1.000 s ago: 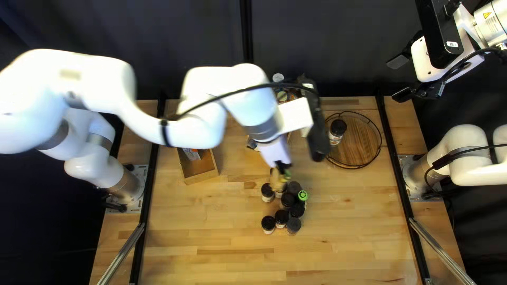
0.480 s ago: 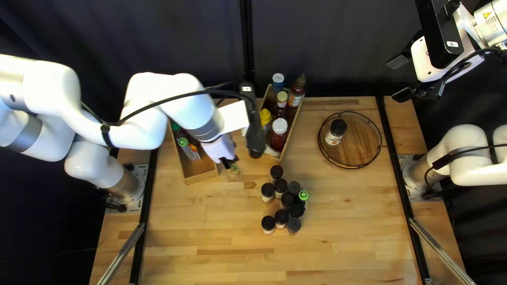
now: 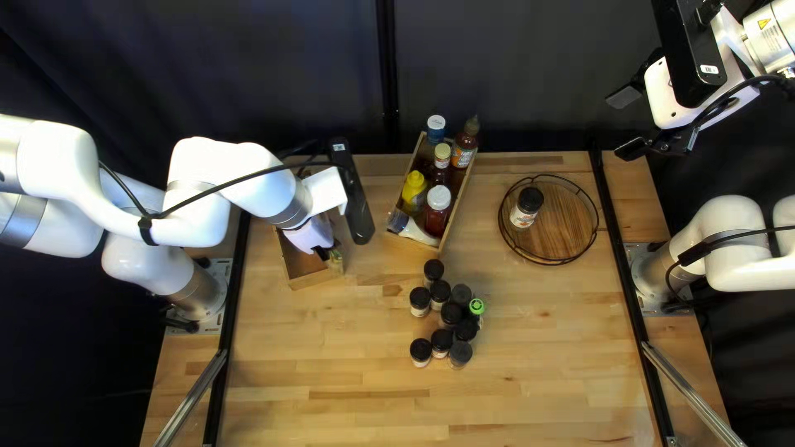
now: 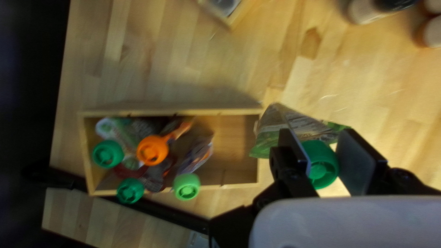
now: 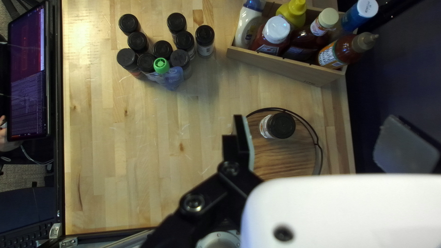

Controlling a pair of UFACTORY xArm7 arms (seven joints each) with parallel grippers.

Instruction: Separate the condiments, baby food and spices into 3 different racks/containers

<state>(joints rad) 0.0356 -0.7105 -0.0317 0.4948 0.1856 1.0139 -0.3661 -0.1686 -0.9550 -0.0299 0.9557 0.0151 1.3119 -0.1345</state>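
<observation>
In the top left view my left gripper (image 3: 330,253) hangs by the near right corner of the baby food box (image 3: 308,280). Seen from the left wrist, my left gripper (image 4: 324,160) is shut on a green-capped pouch (image 4: 320,164), just outside the short end of the box (image 4: 258,151), where several capped pouches (image 4: 152,150) lie. My right gripper (image 3: 636,121) stands raised at the upper right; in the right wrist view the right gripper (image 5: 312,140) is wide open above the round rack (image 5: 285,160), which holds one spice jar (image 5: 280,126). Condiment bottles (image 3: 438,205) fill another box (image 3: 445,235).
Several black-capped jars (image 3: 450,313) stand mid-table around a green-capped pouch (image 3: 477,307). Beyond the table edge in the right wrist view are a monitor (image 5: 28,78) and a person's hand (image 5: 7,138).
My left gripper has travelled leftward with the pouch, from above the spice jars to the baby food box, uncovering the condiment box. The right arm has stayed still.
</observation>
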